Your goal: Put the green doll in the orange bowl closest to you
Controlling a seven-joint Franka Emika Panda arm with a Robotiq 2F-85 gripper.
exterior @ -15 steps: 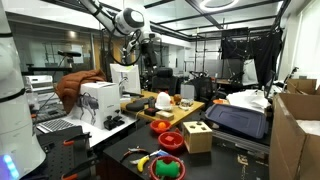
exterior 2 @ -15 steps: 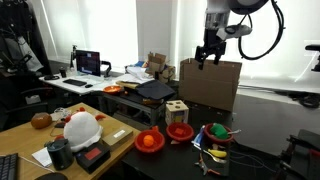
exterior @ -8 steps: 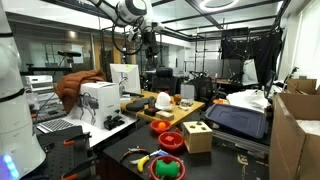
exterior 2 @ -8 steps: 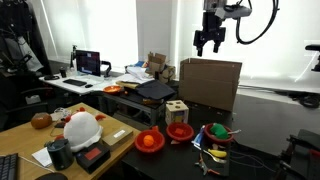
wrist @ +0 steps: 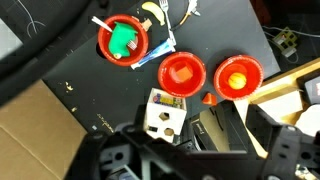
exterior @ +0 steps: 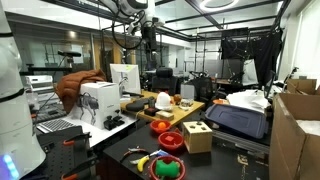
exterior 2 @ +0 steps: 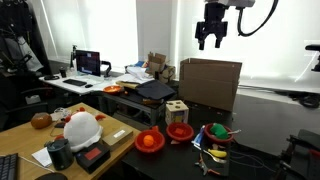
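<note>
The green doll (wrist: 122, 40) lies inside the orange bowl (wrist: 104, 46) at the top left of the wrist view. Both exterior views show the doll (exterior: 163, 167) (exterior 2: 217, 131) in that bowl (exterior: 181, 172) (exterior 2: 206, 138) at the near end of the dark table. My gripper (exterior: 144, 32) (exterior 2: 212, 38) hangs high above the table, well clear of the bowls, with its fingers spread and nothing between them. In the wrist view its dark jaws (wrist: 190, 150) fill the bottom edge.
Two more red-orange bowls (wrist: 182, 72) (wrist: 238, 77) stand beside it, one holding an orange lump. A wooden shape-sorter cube (wrist: 165, 112), a small orange cone (wrist: 209, 98) and a yellow banana-like thing (wrist: 152, 10) lie nearby. A large cardboard box (exterior 2: 210, 82) stands behind.
The arm has risen, carrying the gripper higher above the table. The doll and the bowls have not moved.
</note>
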